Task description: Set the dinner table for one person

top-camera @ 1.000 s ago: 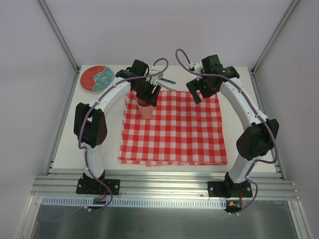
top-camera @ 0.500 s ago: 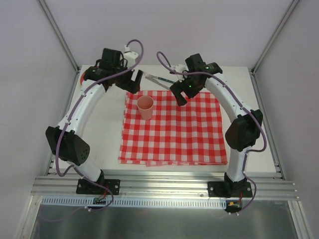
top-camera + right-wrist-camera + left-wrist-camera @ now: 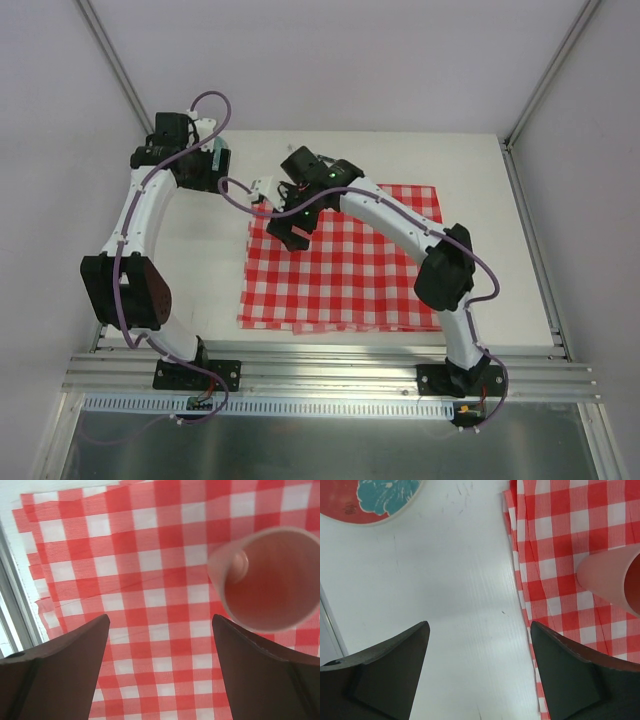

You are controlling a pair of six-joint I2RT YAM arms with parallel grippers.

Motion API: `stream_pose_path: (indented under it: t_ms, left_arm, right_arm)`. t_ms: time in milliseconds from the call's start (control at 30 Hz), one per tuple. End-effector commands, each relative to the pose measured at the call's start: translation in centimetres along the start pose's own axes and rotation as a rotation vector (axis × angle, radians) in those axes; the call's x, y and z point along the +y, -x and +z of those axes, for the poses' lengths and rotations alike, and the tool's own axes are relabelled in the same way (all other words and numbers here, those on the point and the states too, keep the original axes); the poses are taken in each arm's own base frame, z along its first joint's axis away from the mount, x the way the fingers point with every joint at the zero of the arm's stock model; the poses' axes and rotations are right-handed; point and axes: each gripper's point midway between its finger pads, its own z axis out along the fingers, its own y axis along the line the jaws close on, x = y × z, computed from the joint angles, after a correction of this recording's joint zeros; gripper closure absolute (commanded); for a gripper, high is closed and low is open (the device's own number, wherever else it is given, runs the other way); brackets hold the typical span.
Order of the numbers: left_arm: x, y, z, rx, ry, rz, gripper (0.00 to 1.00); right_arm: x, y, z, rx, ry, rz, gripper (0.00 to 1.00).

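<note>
**Top external view**
- Dinner table (image 3: 210,270): off-white top, with an aluminium rail along the near edge by the arm bases.
- Checked cloth (image 3: 350,265): red and white, lying flat on the table right of centre.
- Left gripper (image 3: 205,168): over the far-left corner of the table, well clear of the cloth. The jaw gap cannot be read from this view.
- Right gripper (image 3: 292,228): reaches across to the far-left corner of the cloth. Whatever lies under the jaws is hidden, and their gap cannot be read here either.

**Left wrist view**
- Left gripper (image 3: 479,630): jaws spread wide with nothing held, and only bare dinner table (image 3: 460,580) shows between the two dark fingers (image 3: 385,675).
- Plate (image 3: 370,500): red with a teal flower pattern, ahead of the left finger and well apart from it, cut off by the picture edge.
- Checked cloth (image 3: 555,540): its folded edge runs ahead of the right finger.
- Cup (image 3: 610,577): pale pink, on the cloth ahead of the right finger and outside the jaw gap.

**Right wrist view**
- Right gripper (image 3: 160,625): jaws spread wide and holding nothing, with checked cloth (image 3: 150,580) filling the gap between them.
- Cup (image 3: 270,577): open mouth facing the camera. It sits on the cloth ahead of the right finger, near its tip but not between the jaws.
- Dinner table (image 3: 50,485): a thin white strip beyond the far edge of the cloth, ahead of the left finger.
</note>
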Motion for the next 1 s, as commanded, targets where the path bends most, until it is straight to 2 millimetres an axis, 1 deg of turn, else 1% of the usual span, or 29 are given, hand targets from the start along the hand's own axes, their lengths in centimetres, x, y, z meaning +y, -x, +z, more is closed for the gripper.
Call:
stream_pose_path:
  t_ms: [0, 33, 133, 167, 300, 433, 500, 533, 567, 600, 633, 667, 700, 733, 800, 833, 900, 933, 967]
  left_arm:
    - [0.4, 0.6, -2.3, -0.06, 0.006, -0.031, 0.17]
    - [0.4, 0.5, -2.4, -0.059, 0.005, -0.036, 0.17]
    - [0.5, 0.4, -2.6, -0.064, 0.008, -0.043, 0.17]
    - [0.6, 0.3, -2.8, -0.063, 0.008, -0.047, 0.17]
    - [0.7, -0.4, -2.9, -0.057, 0.01, -0.054, 0.17]
    - [0.8, -1.0, -3.3, -0.055, 0.012, -0.064, 0.17]
    - [0.9, -1.3, -3.3, -0.051, 0.014, -0.068, 0.17]
    - [1.0, -1.4, -3.4, -0.053, 0.015, -0.067, 0.17]
    - [1.0, -1.6, -3.4, -0.048, 0.015, -0.07, 0.17]
    - [1.1, -1.7, -3.4, -0.047, 0.016, -0.072, 0.17]
    - [1.1, -1.8, -3.4, -0.047, 0.016, -0.073, 0.17]
    - [1.0, -1.9, -3.4, -0.045, 0.012, -0.076, 0.17]
    - [1.0, -2.0, -3.3, -0.043, 0.009, -0.076, 0.17]
    - [0.9, -2.0, -3.2, -0.042, -0.001, -0.082, 0.17]
    - [0.8, -2.2, -3.0, -0.037, -0.01, -0.087, 0.18]
    - [0.7, -2.3, -2.8, -0.03, -0.015, -0.089, 0.18]
    - [0.5, -2.3, -2.5, -0.03, -0.033, -0.094, 0.18]
    - [0.4, -2.4, -2.1, -0.024, -0.041, -0.103, 0.18]
    - [0.2, -2.2, -2.1, -0.027, -0.051, -0.104, 0.18]
  right_arm:
    - [0.5, 3.0, -0.9, -0.093, -0.012, -0.135, 0.12]
    - [0.5, 2.9, -0.2, -0.083, -0.007, -0.135, 0.12]
    - [-0.3, 3.0, 0.7, -0.071, -0.038, -0.144, 0.12]
    - [-0.6, 2.7, 1.6, -0.056, -0.036, -0.144, 0.12]
    - [-1.7, 2.7, 2.5, -0.054, -0.065, -0.149, 0.12]
    - [-3.3, 2.6, 3.2, -0.061, -0.102, -0.124, 0.11]
    - [-3.9, 2.2, 3.9, -0.051, -0.101, -0.107, 0.13]
    - [-4.2, 2.4, 3.8, -0.059, -0.1, -0.098, 0.27]
    - [-4.3, 2.2, 3.8, -0.054, -0.096, -0.092, 0.45]
    - [-4.7, 2.2, 3.7, -0.054, -0.106, -0.085, 0.66]
    - [-5.3, 2.1, 3.4, -0.047, -0.138, -0.08, 0.99]
    - [-5.6, 2.4, 3.2, -0.054, -0.162, -0.082, 1.0]
    - [-5.9, 2.5, 2.5, -0.056, -0.184, -0.084, 0.99]
    - [-6.4, 3.0, 1.0, -0.066, -0.222, -0.095, 0.99]
    - [-7.1, 3.2, -1.3, -0.066, -0.263, -0.112, 0.99]
    - [-7.9, 3.4, -3.8, -0.078, -0.312, -0.112, 0.99]
    - [-8.7, 2.1, -5.9, -0.053, -0.338, -0.11, 0.99]
    - [-9.6, 1.2, -7.2, -0.042, -0.36, -0.097, 0.99]
    - [-9.8, 0.4, -8.7, -0.026, -0.375, -0.096, 0.99]
